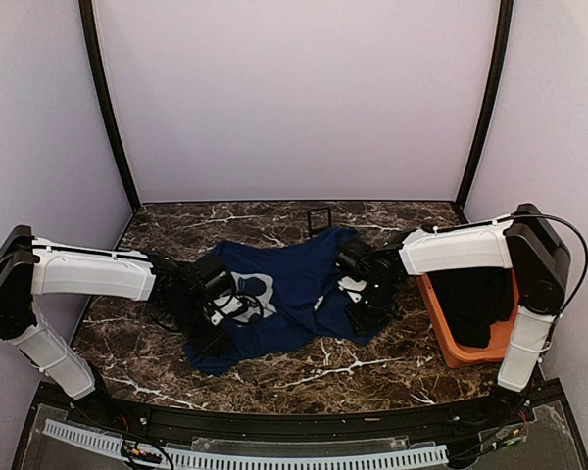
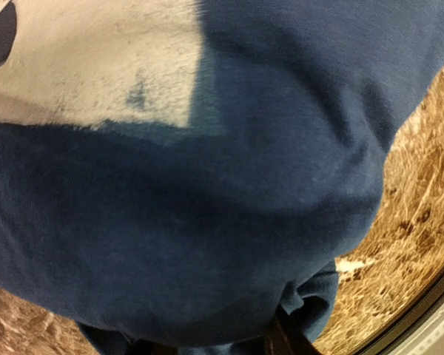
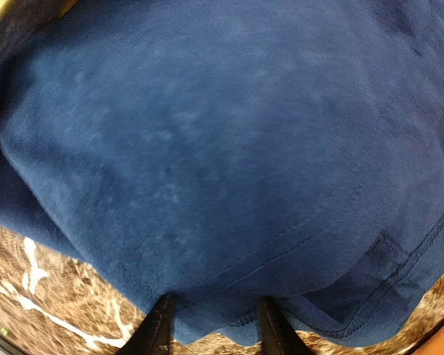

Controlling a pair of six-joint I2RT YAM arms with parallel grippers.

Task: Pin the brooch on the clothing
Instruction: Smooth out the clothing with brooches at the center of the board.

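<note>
The clothing (image 1: 299, 284), a navy T-shirt with a pale chest print (image 1: 256, 288), lies rumpled mid-table. My left gripper (image 1: 219, 305) is at its left side and my right gripper (image 1: 363, 294) at its right edge. In the left wrist view the clothing (image 2: 222, 185) bulges over the left gripper (image 2: 222, 346), whose dark fingers (image 2: 283, 339) barely show under bunched cloth. In the right wrist view the right gripper (image 3: 214, 319) is closing its two black fingers on a fold of the hemmed clothing (image 3: 207, 163). The brooch is out of view.
An orange bin (image 1: 443, 328) holding a black garment (image 1: 475, 299) stands at the right, beside the right arm. A small black case (image 1: 318, 217) sits near the back edge. Brown marbled tabletop (image 1: 304, 367) surrounds the shirt.
</note>
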